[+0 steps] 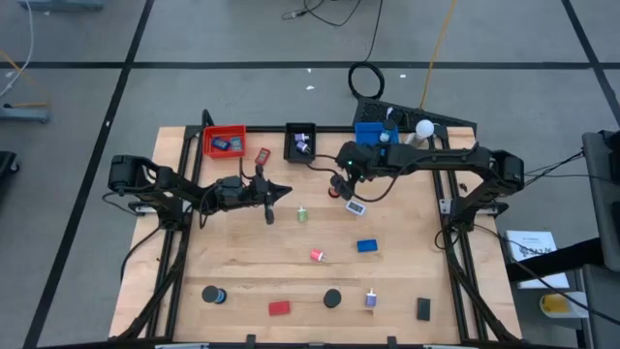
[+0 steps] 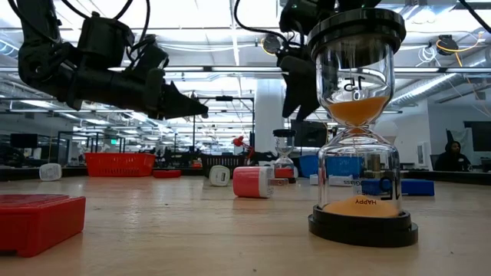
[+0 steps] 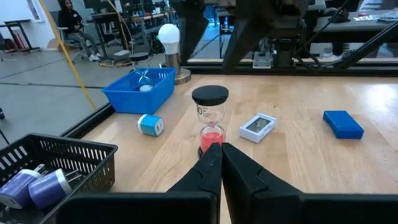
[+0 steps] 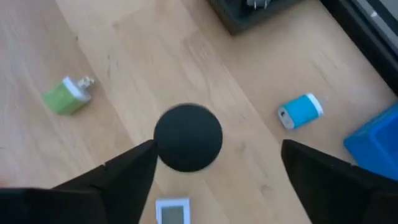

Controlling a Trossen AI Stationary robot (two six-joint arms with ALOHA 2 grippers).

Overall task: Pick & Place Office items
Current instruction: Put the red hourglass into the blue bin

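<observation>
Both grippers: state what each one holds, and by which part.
Nothing is held. The right gripper hangs open above the red sand timer; the left gripper is shut and empty.

Small office items are lying scattered across the table (image 1: 242, 262): a red-sand hourglass (image 3: 211, 121) standing upright, a teal plug (image 3: 150, 125) on its side, a blue block (image 3: 343, 123), a green plug (image 4: 67, 96), and a red block (image 1: 279, 308).

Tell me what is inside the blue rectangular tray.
The blue mesh-walled rectangular tray holds a small clear hourglass, standing upright. The near wall hides the tray floor, so anything lying flat there cannot be seen.
</observation>
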